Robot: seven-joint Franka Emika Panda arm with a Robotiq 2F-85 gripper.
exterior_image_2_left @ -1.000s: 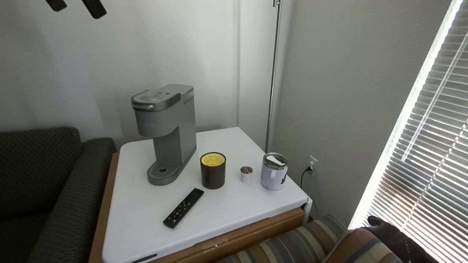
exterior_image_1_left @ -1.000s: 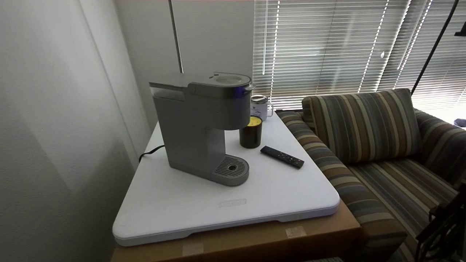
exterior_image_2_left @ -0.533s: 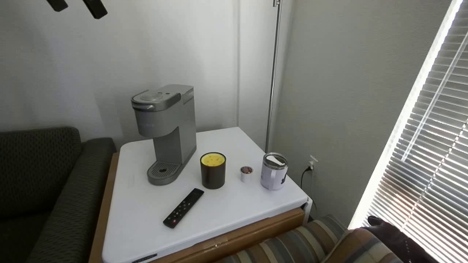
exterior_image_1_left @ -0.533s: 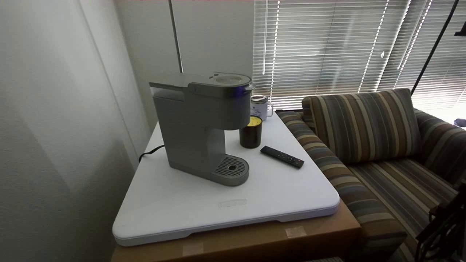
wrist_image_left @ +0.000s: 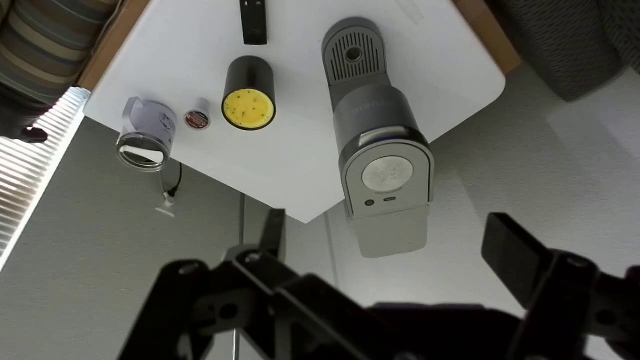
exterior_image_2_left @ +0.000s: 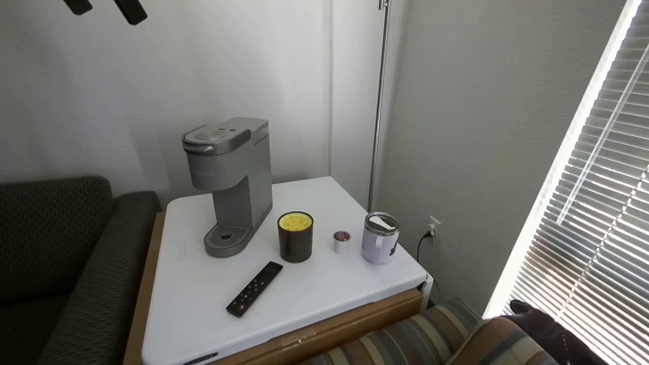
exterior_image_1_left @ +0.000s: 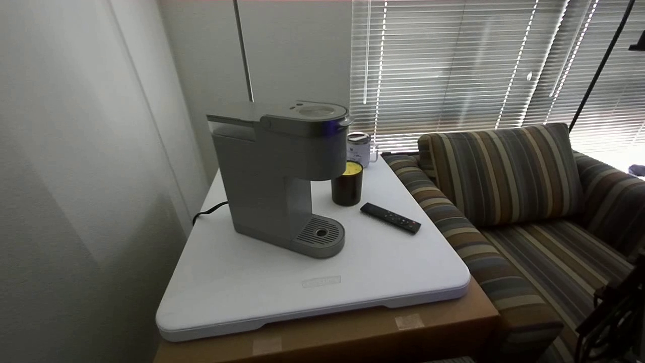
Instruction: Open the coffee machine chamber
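Observation:
The grey coffee machine (exterior_image_1_left: 262, 176) stands upright on the white table, and it also shows in an exterior view (exterior_image_2_left: 261, 167) and the wrist view (wrist_image_left: 370, 112). Its chamber (exterior_image_1_left: 302, 151) is the overhanging head. The rounded lid (exterior_image_2_left: 213, 138) lies flat and shut on top, with a silver round disc (wrist_image_left: 387, 173). A small silver handle (wrist_image_left: 382, 134) sticks out at the lid's front. My gripper (wrist_image_left: 386, 225) is open and empty, its fingers wide apart, and touches nothing. Parts of it show at the top left of an exterior view, above and apart from the machine. The chamber's inside is hidden.
On the white table (exterior_image_2_left: 304, 309) stand a dark jar (exterior_image_2_left: 296, 246) with yellow content, a small pod (exterior_image_2_left: 341, 243) and a lidded mug (exterior_image_2_left: 376, 246). A black remote (exterior_image_2_left: 254, 289) lies in front. A striped armchair (exterior_image_1_left: 504, 181) and a dark sofa (exterior_image_2_left: 86, 263) flank the table.

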